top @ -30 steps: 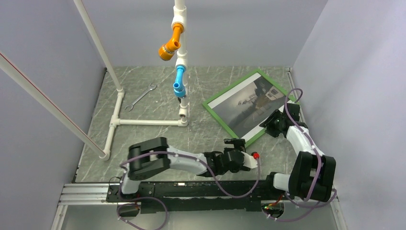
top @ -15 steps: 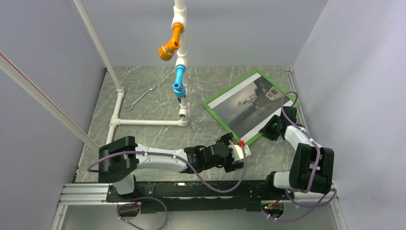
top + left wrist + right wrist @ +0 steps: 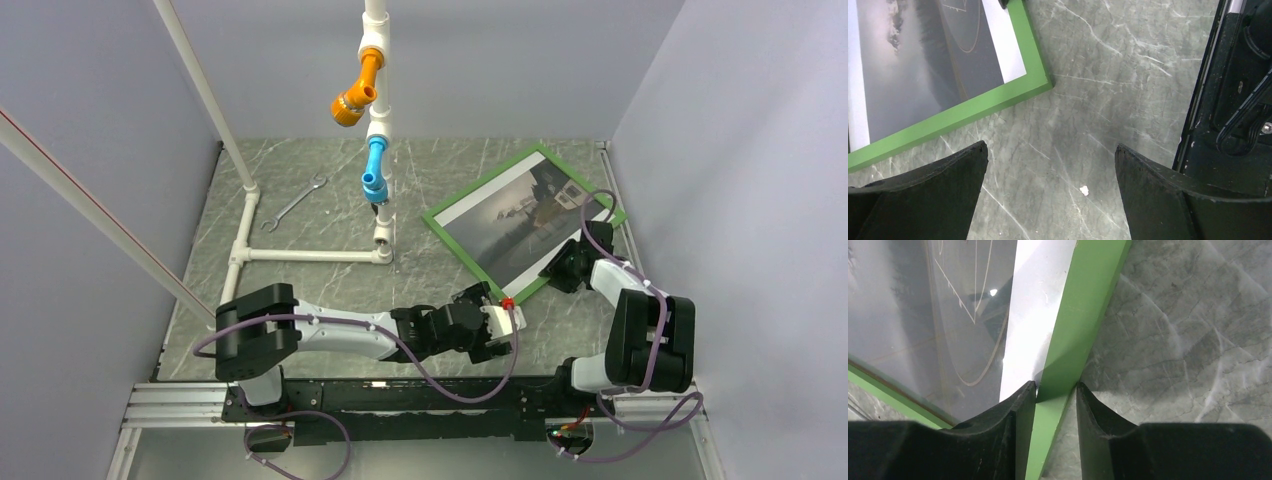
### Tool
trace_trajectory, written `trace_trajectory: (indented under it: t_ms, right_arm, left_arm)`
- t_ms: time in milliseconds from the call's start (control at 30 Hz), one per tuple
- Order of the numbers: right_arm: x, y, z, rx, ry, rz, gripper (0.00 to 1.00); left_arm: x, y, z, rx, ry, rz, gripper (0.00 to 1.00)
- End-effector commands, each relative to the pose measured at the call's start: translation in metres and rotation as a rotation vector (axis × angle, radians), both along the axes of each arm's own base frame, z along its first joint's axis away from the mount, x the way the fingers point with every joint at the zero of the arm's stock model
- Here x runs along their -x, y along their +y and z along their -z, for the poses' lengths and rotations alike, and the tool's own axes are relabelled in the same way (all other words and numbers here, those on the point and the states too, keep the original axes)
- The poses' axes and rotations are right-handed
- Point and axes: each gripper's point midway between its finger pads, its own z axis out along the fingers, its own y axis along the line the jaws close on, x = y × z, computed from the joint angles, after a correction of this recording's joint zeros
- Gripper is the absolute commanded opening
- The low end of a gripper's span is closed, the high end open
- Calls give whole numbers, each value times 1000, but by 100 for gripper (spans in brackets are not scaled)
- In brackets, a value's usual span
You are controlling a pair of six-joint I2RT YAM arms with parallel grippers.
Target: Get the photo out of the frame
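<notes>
The frame (image 3: 467,257), with narrow bright green moulding, lies at the right of the marble table with the greyscale photo (image 3: 520,220) inside it. My right gripper (image 3: 560,268) sits at its near right edge. In the right wrist view its fingertips (image 3: 1056,385) straddle the green moulding (image 3: 1088,305), touching both sides, with the photo's white border (image 3: 1033,315) just inside. My left gripper (image 3: 492,322) hovers by the frame's near corner. In the left wrist view it (image 3: 1051,147) is wide open over bare marble, the green corner (image 3: 973,107) and the photo (image 3: 908,75) at upper left.
A white pipe stand (image 3: 310,255) with an orange fitting (image 3: 355,97) and a blue fitting (image 3: 374,172) rises at centre. A wrench (image 3: 293,203) lies at back left. The black base rail (image 3: 1228,100) runs close to my left gripper. Grey walls enclose the table.
My left arm has swung leftward, raising its open gripper a little beside the frame's near corner. The right gripper has shifted slightly along the frame's edge, jaws a little narrower.
</notes>
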Motion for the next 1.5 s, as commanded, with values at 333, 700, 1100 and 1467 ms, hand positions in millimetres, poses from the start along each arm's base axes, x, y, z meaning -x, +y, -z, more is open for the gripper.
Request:
trace_trajectory:
  t_ms: [333,700,1100,1467]
  right_arm:
    - [-4,-11,12,92,100,36,17]
    - [-1,-12,20,132,195,62,5]
    - [-5,0,-1,265,309,78,0]
    - [-2,11,-10,212,289,80,0]
  left_arm:
    - [-10,-18,1,-33,-56,20,99]
    - [-14,-28,11,-64,-88,39,99]
    - [-33,-40,33,-119,-202,19,99]
    - [-37,-44,42,-138,-223,19,99]
